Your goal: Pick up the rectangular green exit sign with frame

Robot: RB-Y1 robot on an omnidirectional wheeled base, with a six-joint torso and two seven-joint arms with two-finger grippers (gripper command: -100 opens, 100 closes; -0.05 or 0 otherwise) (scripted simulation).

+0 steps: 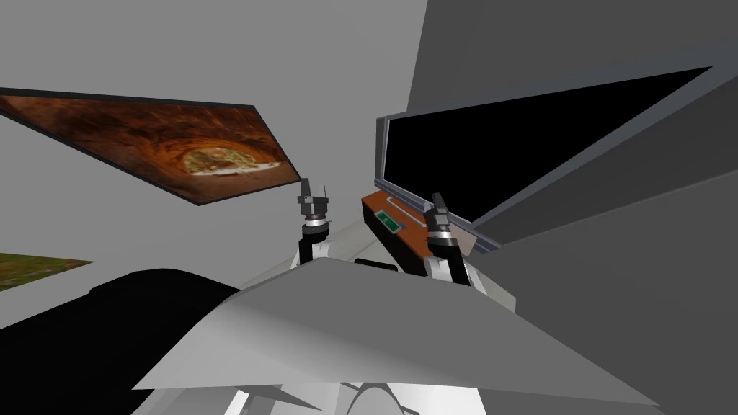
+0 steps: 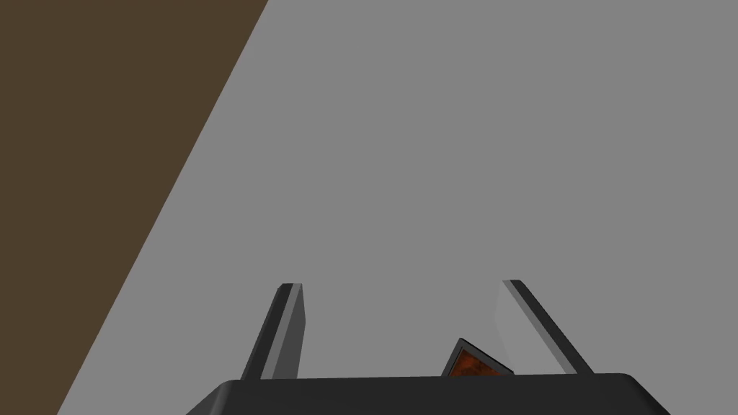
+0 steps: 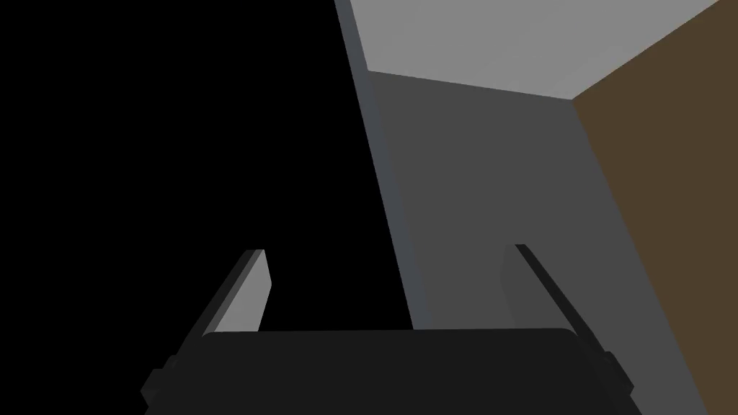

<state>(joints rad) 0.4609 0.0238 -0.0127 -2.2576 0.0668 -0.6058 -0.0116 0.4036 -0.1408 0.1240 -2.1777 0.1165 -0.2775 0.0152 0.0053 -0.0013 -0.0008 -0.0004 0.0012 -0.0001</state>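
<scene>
Exit sign [image 1: 387,222]: small green rectangle in a pale frame, laid flat on a narrow orange-brown surface [image 1: 412,234] under the window. The rest is listed big to small.

- Window [image 1: 504,144]: the pane is drawn as a black area inside a grey frame. The surface is set against its lower edge, like a sill shelf.
- Painting [image 1: 166,148]: an orange cave scene hung on the grey wall [image 1: 216,50], well apart from the job.
- Surface: seen close in front, but the base is judged to be not yet parked within reach.
- Arms: the right tool [image 1: 438,203] is held up just beside the surface, near the sign and not touching it. In the right wrist view its fingers are spread wide with nothing between them. It is aimed up at the window frame, not down at the sign. That looks like a carry pose rather than a grasp pose.
- The left tool [image 1: 314,189] is raised on the painting side, fingers likewise spread and nothing gripped. It is probably kept clear so the right arm can work.
- Pale strip [image 1: 400,204]: lies on the surface just behind the sign. What it is cannot be told.

Judgement: this is the approach stage and the grasp is not yet begun. The sign is thin and flat, so the frame edges would likely have to be pinched from above. The right tool would need tipping down first. The risk is that the blades slide over the frame or nudge the strip.
</scene>
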